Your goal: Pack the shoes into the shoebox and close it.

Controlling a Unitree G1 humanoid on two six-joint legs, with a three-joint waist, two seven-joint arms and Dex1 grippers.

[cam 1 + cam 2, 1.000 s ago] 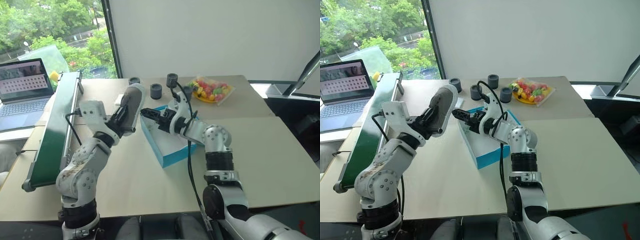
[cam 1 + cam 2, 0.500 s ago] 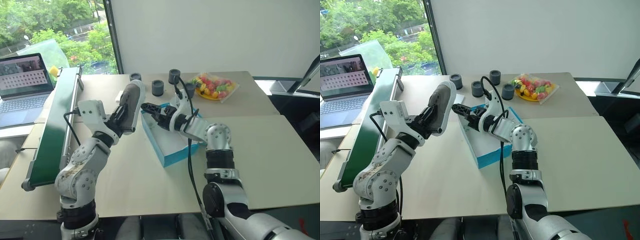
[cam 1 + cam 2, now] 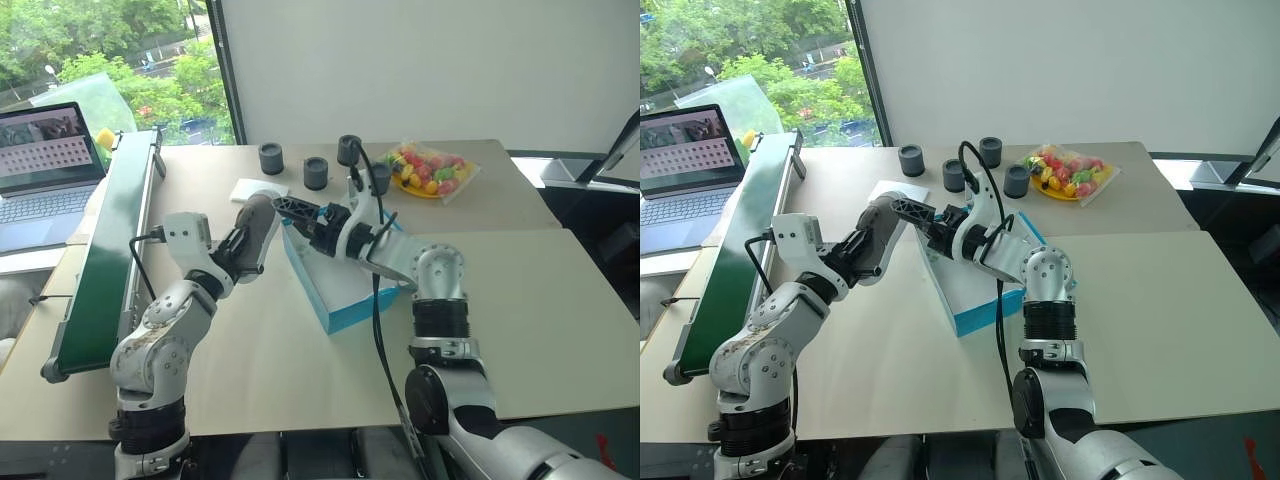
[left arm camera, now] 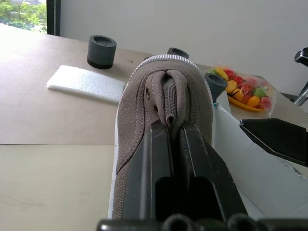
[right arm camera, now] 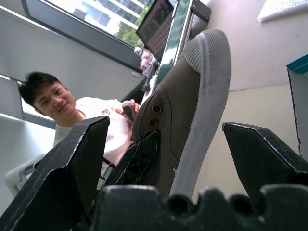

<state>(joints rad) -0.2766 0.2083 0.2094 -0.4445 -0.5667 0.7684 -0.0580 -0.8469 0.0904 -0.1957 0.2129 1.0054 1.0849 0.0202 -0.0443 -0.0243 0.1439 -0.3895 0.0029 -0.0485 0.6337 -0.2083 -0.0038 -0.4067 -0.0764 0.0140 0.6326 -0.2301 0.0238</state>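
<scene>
1. Left hand (image 4: 174, 144) clamped on grey shoe (image 3: 255, 228), held above desk (image 3: 250, 330), just left of shoebox (image 3: 340, 300).
2. Right hand (image 3: 290, 208) spread wide, empty, fingers just right of shoe's toe, over box's far end.
3. Shoebox w/ white inside lies open at desk centre.

Bright, even daylight comes from the window (image 3: 120, 70) at the far left, soft shadows lie on the bench (image 3: 560, 300), and close gripper parts in both wrist views are blurred.
</scene>
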